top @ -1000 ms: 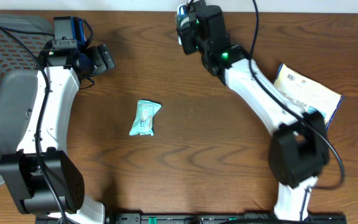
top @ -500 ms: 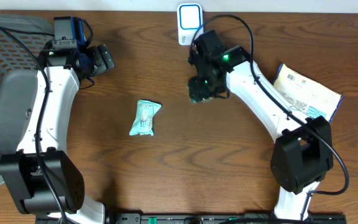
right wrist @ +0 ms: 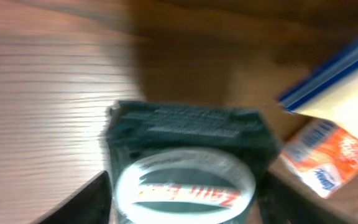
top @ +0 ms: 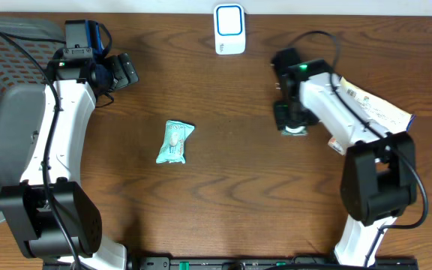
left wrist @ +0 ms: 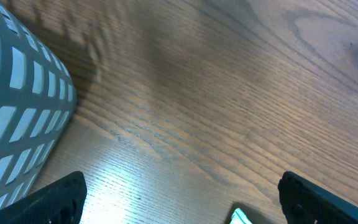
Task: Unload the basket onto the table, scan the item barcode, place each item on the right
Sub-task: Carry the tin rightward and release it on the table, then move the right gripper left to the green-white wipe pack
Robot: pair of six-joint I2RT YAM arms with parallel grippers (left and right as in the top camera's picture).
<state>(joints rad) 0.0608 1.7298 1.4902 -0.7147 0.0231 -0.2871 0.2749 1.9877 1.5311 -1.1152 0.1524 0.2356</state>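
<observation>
A second earlier the right gripper (top: 289, 118) had hung right at the white scanner (top: 229, 28). It had since swung away, ending well off to the scanner's right and nearer the robot. The dark green tub (right wrist: 188, 174) sat between its fingers (right wrist: 89, 199), but the blurred wrist view did not show whether they clamped it or stood just clear. The left gripper (left wrist: 182, 202), jaws wide and empty, had not moved from far to the scanner's left. The teal packet (top: 175, 142) lay as before, left of the scanner and nearer the robot.
</observation>
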